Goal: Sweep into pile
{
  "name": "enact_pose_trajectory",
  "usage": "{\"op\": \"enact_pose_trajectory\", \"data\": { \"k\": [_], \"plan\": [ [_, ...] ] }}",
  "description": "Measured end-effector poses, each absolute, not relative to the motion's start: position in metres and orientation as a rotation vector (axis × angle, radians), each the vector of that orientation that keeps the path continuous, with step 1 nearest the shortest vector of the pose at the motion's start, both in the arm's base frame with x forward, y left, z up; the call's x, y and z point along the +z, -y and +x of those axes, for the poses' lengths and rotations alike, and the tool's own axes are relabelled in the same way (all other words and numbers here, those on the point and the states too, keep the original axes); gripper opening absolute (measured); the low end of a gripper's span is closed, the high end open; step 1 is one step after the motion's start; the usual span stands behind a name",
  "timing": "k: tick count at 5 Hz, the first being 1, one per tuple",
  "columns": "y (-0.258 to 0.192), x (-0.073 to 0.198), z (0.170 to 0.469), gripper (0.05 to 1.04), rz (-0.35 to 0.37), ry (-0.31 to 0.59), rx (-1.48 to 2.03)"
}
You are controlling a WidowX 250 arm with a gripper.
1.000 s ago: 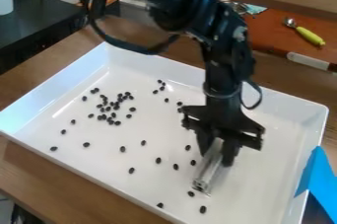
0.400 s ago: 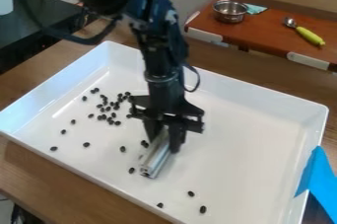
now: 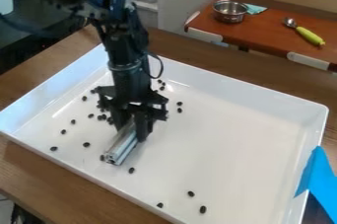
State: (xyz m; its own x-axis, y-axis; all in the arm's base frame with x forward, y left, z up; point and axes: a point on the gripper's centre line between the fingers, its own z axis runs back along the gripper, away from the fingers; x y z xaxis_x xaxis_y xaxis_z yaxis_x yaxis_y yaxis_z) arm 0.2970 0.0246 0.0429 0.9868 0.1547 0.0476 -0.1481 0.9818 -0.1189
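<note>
— What is gripped by the pincer [image 3: 130,130]?
— A metal bar [image 3: 122,147] is clamped there, inside the white tray [image 3: 237,134].
— And the dark beans [image 3: 86,144]?
— They are scattered about the tray, some bunched beside the pincer.

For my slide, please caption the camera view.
Robot gripper holds a metal bar among dark beans in a white tray.
</note>
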Motion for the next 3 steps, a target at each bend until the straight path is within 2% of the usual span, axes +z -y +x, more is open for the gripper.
{"op": "enact_pose_trajectory", "data": {
  "k": [1, 3],
  "plan": [
    [-0.04, 0.042, 0.294, 0.392, -0.105, 0.082, 0.148],
    [-0.094, 0.042, 0.289, 0.392, -0.031, 0.144, 0.174]
  ]
}}
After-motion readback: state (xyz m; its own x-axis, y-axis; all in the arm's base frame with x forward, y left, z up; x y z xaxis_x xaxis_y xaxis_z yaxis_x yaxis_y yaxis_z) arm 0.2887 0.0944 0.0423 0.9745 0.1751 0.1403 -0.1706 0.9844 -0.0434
